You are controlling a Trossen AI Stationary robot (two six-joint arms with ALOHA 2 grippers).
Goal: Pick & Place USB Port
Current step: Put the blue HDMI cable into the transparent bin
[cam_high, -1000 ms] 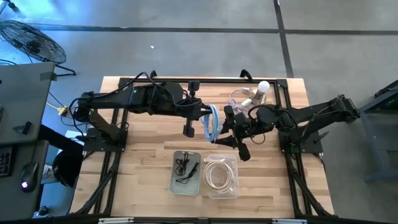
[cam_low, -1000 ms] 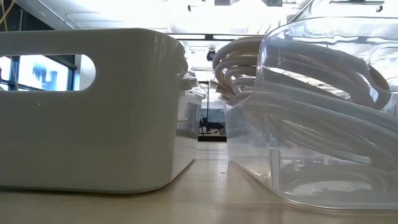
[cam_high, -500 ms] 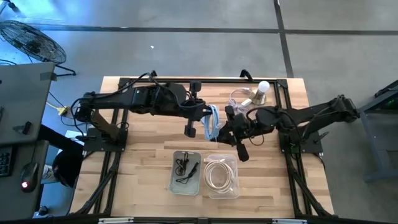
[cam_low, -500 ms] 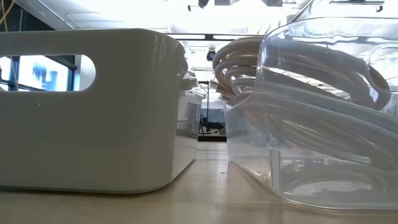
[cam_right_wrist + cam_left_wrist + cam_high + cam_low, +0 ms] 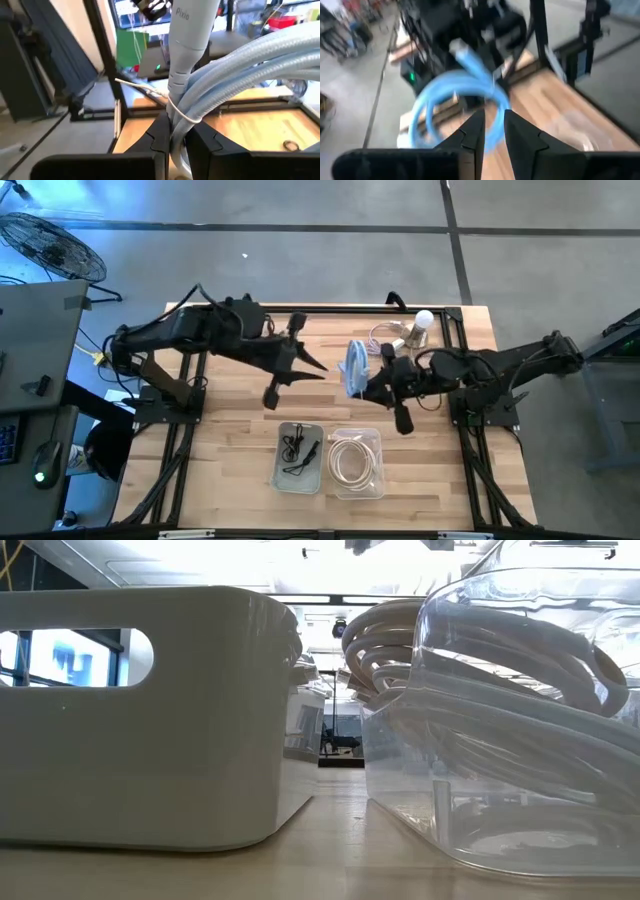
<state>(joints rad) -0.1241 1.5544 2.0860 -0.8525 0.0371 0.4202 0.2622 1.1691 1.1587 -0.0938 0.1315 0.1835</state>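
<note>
A coiled light-blue USB cable [image 5: 356, 368] hangs over the middle of the table with my right gripper [image 5: 368, 386] shut on it. In the right wrist view, the cable's strands [image 5: 240, 60] are bound by a thin white tie, and a grey plug [image 5: 187, 45] rises past my right gripper [image 5: 175, 131]. To the cable's left, my left gripper [image 5: 318, 365] stands apart from it. In the left wrist view, my left gripper [image 5: 493, 131] is open with nothing between its fingers, and the blue coil [image 5: 465, 95] shows blurred ahead. My right gripper pinches the coil's bundled strands [image 5: 176, 120] between its two fingers, right at the white tie below the grey plug. The fingers come about level from the table's right side. The coil stands upright beyond the fingers, lifted clear of the table.
A white bin [image 5: 300, 456] [image 5: 140, 710] with a black cable and a clear bin [image 5: 356, 463] [image 5: 520, 720] with a coiled white cable stand side by side near the table's front. A white bulb-shaped thing [image 5: 420, 326] and a clear cable [image 5: 385, 338] lie at the back right.
My left gripper has let go of the blue cable, then drawn back toward the table's left edge and risen. The cable now hangs from my right gripper alone. It has shifted a little toward the right edge, and the coil has turned to show more of its loop.
</note>
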